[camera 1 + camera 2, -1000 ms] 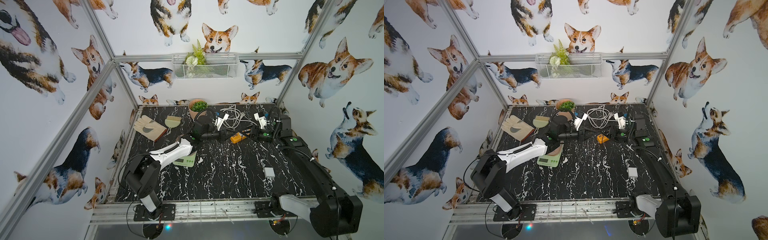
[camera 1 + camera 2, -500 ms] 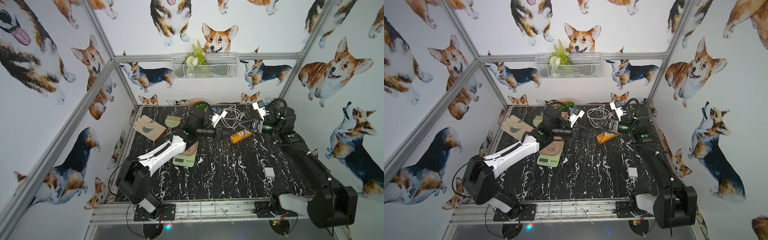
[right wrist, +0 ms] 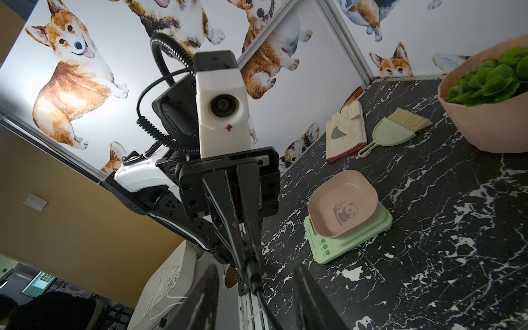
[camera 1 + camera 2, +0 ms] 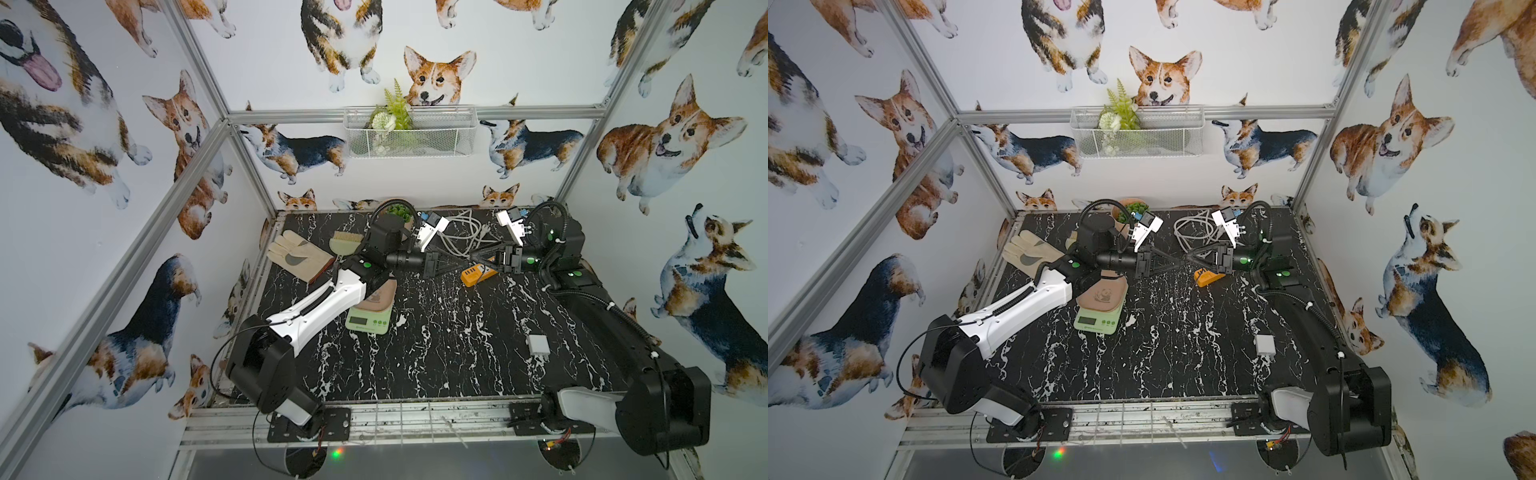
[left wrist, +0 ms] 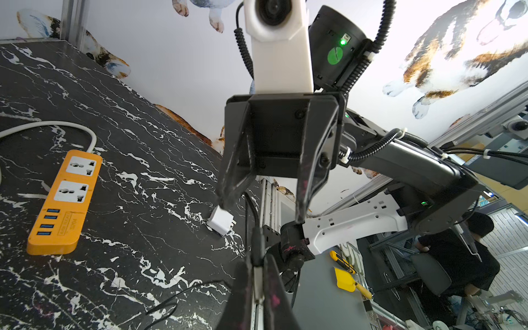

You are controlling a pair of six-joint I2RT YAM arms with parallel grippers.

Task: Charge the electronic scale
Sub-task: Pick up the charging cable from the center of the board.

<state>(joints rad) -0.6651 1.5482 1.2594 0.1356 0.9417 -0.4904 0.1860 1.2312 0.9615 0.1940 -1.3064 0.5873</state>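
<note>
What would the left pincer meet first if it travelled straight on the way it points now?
The right pincer. It faces the left pincer tip to tip, jaws open around the black cable that the left one holds. They look almost touching, though depth is unclear.

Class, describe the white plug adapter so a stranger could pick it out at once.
Start at the black marble table, on the side of the black right arm. Beside that arm lies the plug adapter: a small white cube, alone on the marble, unlike the long orange power strip farther back.
</note>
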